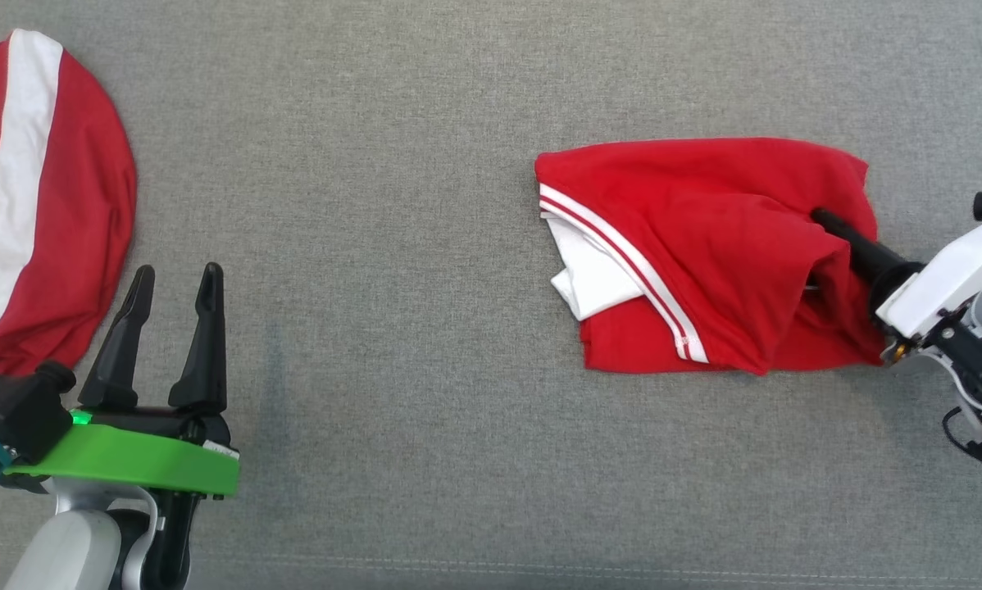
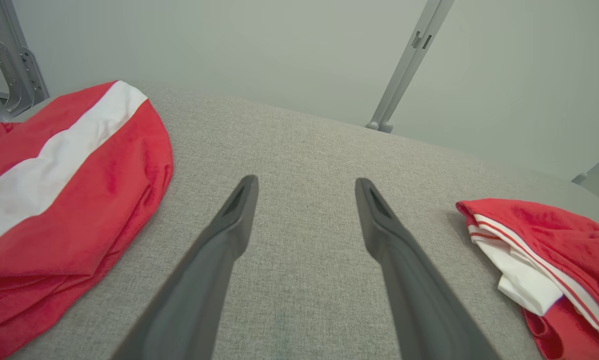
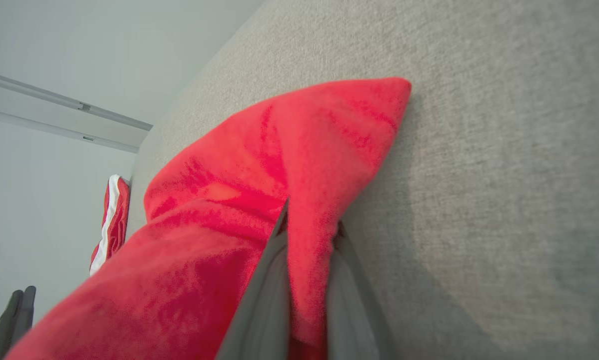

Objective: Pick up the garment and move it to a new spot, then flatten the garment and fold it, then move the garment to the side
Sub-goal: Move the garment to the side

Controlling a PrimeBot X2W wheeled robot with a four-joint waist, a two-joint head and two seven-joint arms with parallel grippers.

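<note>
Folded garment [image 1: 704, 254], red with a white-striped hem, lies flat on the grey table [image 1: 376, 246], well apart from the red-and-white pile [image 1: 48, 205] at the table's far left. It looks already folded, so the step in hand is probably the last one: moving it aside.

Right gripper [image 1: 827, 223] is at the garment's end farthest from the pile. Its fingers are pushed into the cloth and clenched on a raised fold of red fabric. The right wrist view shows the ridge pinched between both fingers [image 3: 274, 290]. The tips are buried, so how deep the bite goes cannot be told.

Left gripper [image 1: 177, 274] is just beside the pile, released, jaws wide with nothing between them, hovering over bare table. The left wrist view shows the same: pile [image 2: 69, 190] on one side and garment [image 2: 554, 250] well off on the other.

Key relation:
- The garment's long axis runs roughly on the line toward the pile.
- The right gripper's fingers point along that axis from the far end, so the bulk of the cloth lies ahead of the claw, pile-ward.
- The right arm is the near one by far; the left is well apart from the garment.

The striped hem and loose white inner layer sit at the pile-facing end, ungripped. Judged risk: a one-end pinch may drag that end open and undo the fold.
</note>
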